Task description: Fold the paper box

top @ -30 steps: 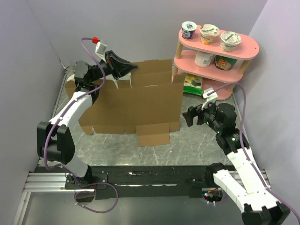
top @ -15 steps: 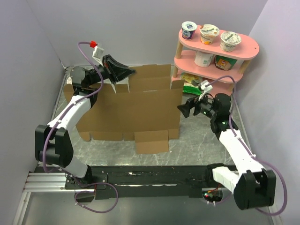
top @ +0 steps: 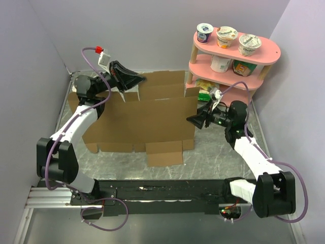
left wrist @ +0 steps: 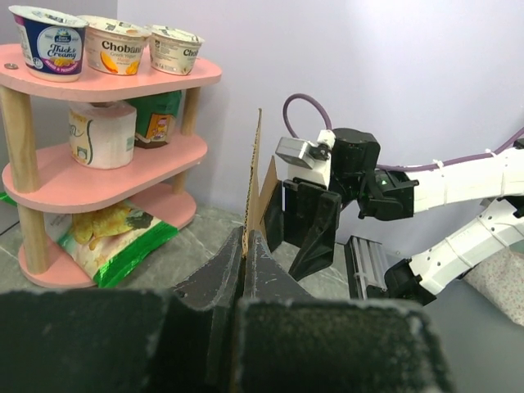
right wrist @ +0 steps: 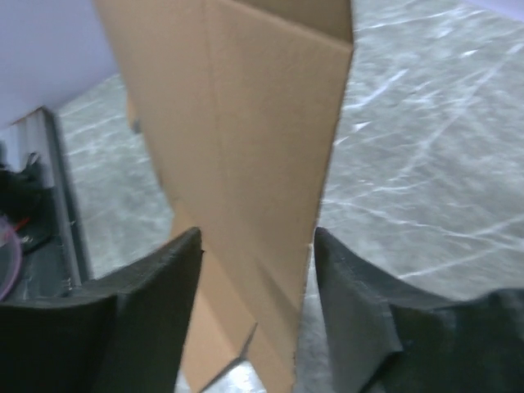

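**Right gripper poised over the sheet's right edge: centre, then close**

The grey table (top: 218, 152) fills the top view. Most of its centre and left is covered by the paper box (top: 147, 117), a wide, plain brown die-cut sheet that is not yet folded into a box. Its tabs point toward the bottom of the frame, and its far flaps are raised toward the upper middle. A pink shelf (top: 269, 51) stands at the upper right, well clear of the sheet, with yogurt cups (top: 227, 35) on its top tier.

The left gripper (top: 133, 80), at the upper left of the sheet, is clamped tight on the cardboard's top edge. In its wrist view the jaws are pinched together with the thin board running up between them. The right gripper (top: 195, 120) sits at the sheet's right edge, in the middle right of the top view. Its jaws are spread wide. In its own wrist view the raised panel stands between them, nearer the right-hand jaw, and neither jaw presses on it.

The step in hand looks like taking hold of that right side so the panel can be folded along its crease. I would centre the board between the jaws first, slide a little deeper past the edge, then close squarely. A skewed pinch near the corner could buckle the cardboard or slip off. The left grip should hold firm as the anchor.
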Motion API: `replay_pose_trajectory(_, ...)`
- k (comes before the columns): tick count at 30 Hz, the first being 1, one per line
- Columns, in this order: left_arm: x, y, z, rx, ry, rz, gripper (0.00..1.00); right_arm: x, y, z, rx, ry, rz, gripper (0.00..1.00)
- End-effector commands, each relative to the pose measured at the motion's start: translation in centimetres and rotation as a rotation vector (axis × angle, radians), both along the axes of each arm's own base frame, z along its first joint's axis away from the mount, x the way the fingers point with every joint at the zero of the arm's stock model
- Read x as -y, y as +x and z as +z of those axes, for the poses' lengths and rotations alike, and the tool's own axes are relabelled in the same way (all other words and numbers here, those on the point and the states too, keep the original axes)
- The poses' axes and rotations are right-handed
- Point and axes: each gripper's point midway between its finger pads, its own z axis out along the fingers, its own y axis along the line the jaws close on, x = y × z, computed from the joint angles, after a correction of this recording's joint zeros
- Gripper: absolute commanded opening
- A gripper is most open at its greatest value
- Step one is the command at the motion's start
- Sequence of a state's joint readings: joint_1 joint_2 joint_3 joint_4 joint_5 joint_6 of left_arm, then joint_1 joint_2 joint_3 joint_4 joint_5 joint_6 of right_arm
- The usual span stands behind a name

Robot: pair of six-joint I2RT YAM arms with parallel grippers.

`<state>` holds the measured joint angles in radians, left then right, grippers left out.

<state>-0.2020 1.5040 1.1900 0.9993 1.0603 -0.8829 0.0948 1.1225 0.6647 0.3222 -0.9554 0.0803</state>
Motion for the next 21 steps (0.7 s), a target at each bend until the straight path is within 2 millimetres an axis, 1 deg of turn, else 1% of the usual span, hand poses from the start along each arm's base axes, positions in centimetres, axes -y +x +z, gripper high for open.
replay_pose_trajectory(1, -0.6, -2.1, 2.5, 0.104, -0.040, -0.002, 0.01, -1.3, -1.5, 1.4, 0.029, 0.053, 0.107, 0.57)
replay_pose_trajectory(2, -0.6, -2.2, 2.4, 0.102, -0.043, -0.004, 0.01, -1.5, -1.8, 1.5, 0.025, 0.057, 0.125, 0.53)
replay_pose_trajectory(5, -0.8, -3.0, 2.4, 0.116, -0.055, -0.007, 0.01, -2.0, -2.1, 1.5, 0.019, 0.061, 0.150, 0.47)
replay_pose_trajectory(6, -0.8, -3.1, 2.0, 0.108, -0.056, -0.004, 0.01, -2.0, -2.1, 1.6, 0.025, 0.062, 0.151, 0.46)
replay_pose_trajectory(7, -0.9, -3.5, 2.1, 0.113, -0.058, 0.001, 0.01, -2.1, -2.3, 1.6, 0.027, 0.066, 0.157, 0.45)
replay_pose_trajectory(9, -1.1, -3.5, 1.5, 0.108, -0.059, 0.029, 0.01, -2.2, -2.6, 1.4, 0.023, 0.069, 0.163, 0.40)
replay_pose_trajectory(10, -1.3, -3.7, 1.4, 0.111, -0.047, 0.051, 0.01, -2.2, -2.8, 1.4, 0.020, 0.069, 0.161, 0.20)
replay_pose_trajectory(11, -1.3, -3.6, 1.1, 0.104, -0.043, 0.066, 0.01, -2.3, -2.9, 1.3, 0.018, 0.068, 0.161, 0.12)
replay_pose_trajectory(12, -1.3, -3.6, 0.4, 0.086, -0.034, 0.077, 0.01, -2.2, -3.1, 1.0, 0.011, 0.066, 0.152, 0.06)
replay_pose_trajectory(13, -1.5, -3.9, 0.8, 0.094, -0.041, 0.102, 0.01, -2.2, -3.4, 0.9, 0.005, 0.059, 0.146, 0.00)
replay_pose_trajectory(15, -1.4, -3.3, -0.6, 0.051, -0.006, 0.153, 0.01, -1.7, -3.2, 1.1, -0.001, 0.042, 0.099, 0.00)
replay_pose_trajectory(16, -1.7, -3.0, -0.1, 0.090, -0.003, 0.216, 0.01, -1.4, -3.3, 1.9, 0.036, 0.021, 0.074, 0.00)
replay_pose_trajectory(17, -1.4, -2.6, -1.6, 0.013, 0.034, 0.239, 0.01, -0.9, -3.5, 1.3, -0.012, 0.000, 0.045, 0.00)
replay_pose_trajectory(18, -1.5, -2.3, -1.9, 0.000, 0.046, 0.281, 0.07, -0.6, -3.3, 2.7, 0.019, -0.014, 0.018, 0.00)
replay_pose_trajectory(19, -1.9, -2.3, -1.8, -0.013, 0.060, 0.324, 0.47, 0.2, -2.8, 3.4, 0.061, -0.050, -0.042, 0.00)
replay_pose_trajectory(20, -2.6, -1.4, -2.0, -0.016, 0.070, 0.397, 0.67, 0.5, -3.3, 2.8, -0.016, -0.071, -0.060, 0.00)
replay_pose_trajectory(21, -3.0, -0.9, -3.0, -0.078, 0.106, 0.436, 0.86, 0.9, -2.9, 4.7, 0.038, -0.096, -0.084, 0.00)
